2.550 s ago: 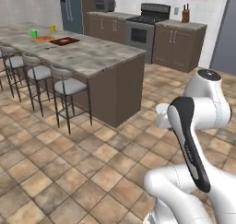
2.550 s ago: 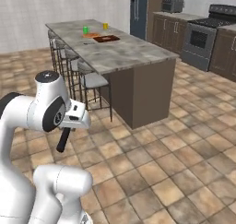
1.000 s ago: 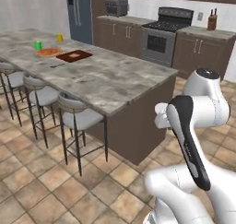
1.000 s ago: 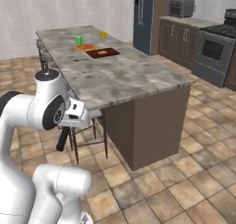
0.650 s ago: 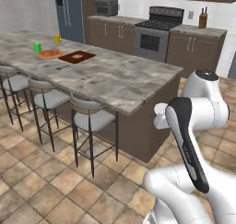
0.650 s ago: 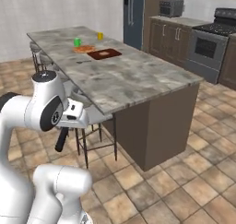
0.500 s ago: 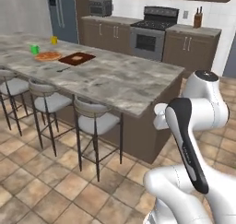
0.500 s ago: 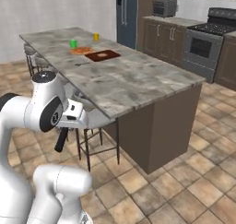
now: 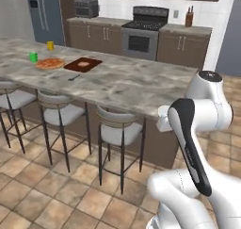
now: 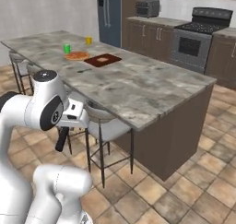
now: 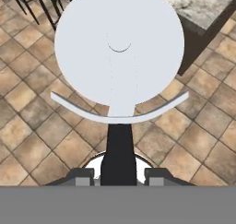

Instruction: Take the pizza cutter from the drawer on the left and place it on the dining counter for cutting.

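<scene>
Between the fingers sits the cutter, pinched by its black handle, wheel out ahead above the tiled floor, near the worktop.

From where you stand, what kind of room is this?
A home kitchen, most likely: a black stove between dark cabinets, a steel fridge, and a marble dining counter with stools.

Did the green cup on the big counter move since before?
No. The green cup sits beside the pizza on the dining counter, just as earlier. The whole picture shifted because the base drove.
</scene>
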Available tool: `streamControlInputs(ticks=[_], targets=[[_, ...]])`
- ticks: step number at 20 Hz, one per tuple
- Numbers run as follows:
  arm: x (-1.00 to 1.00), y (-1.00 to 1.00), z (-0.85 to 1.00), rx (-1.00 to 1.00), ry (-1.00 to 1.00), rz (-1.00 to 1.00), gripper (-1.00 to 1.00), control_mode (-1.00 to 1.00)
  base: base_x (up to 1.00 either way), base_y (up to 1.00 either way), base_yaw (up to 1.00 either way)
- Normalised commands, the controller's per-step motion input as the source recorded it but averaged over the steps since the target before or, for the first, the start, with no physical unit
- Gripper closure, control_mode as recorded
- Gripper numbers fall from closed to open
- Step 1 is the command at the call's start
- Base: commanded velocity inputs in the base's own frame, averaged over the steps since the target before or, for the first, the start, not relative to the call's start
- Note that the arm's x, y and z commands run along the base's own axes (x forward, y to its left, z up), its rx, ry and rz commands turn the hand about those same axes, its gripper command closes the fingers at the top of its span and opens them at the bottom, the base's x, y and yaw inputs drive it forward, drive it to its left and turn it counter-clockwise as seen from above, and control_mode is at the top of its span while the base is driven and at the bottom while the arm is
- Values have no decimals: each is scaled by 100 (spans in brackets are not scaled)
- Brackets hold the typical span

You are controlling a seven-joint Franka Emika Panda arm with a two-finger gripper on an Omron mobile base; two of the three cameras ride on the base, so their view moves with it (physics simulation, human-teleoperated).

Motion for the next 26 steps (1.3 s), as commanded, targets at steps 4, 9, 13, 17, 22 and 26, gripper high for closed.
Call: streamControlInputs(ticks=[4, 9, 13, 17, 22, 26], targets=[[0, 0, 0, 0, 0, 0, 100, 100, 0, 100, -33], [0, 0, 0, 0, 0, 0, 100, 100, 0, 100, -36], [0, 0, 0, 0, 0, 0, 100, 100, 3, 100, -36], [0, 0, 0, 0, 0, 0, 100, 100, 27, 100, -33], [0, 0, 0, 0, 0, 0, 100, 100, 37, 100, -31], [0, 0, 0, 0, 0, 0, 100, 100, 37, 100, -29]])
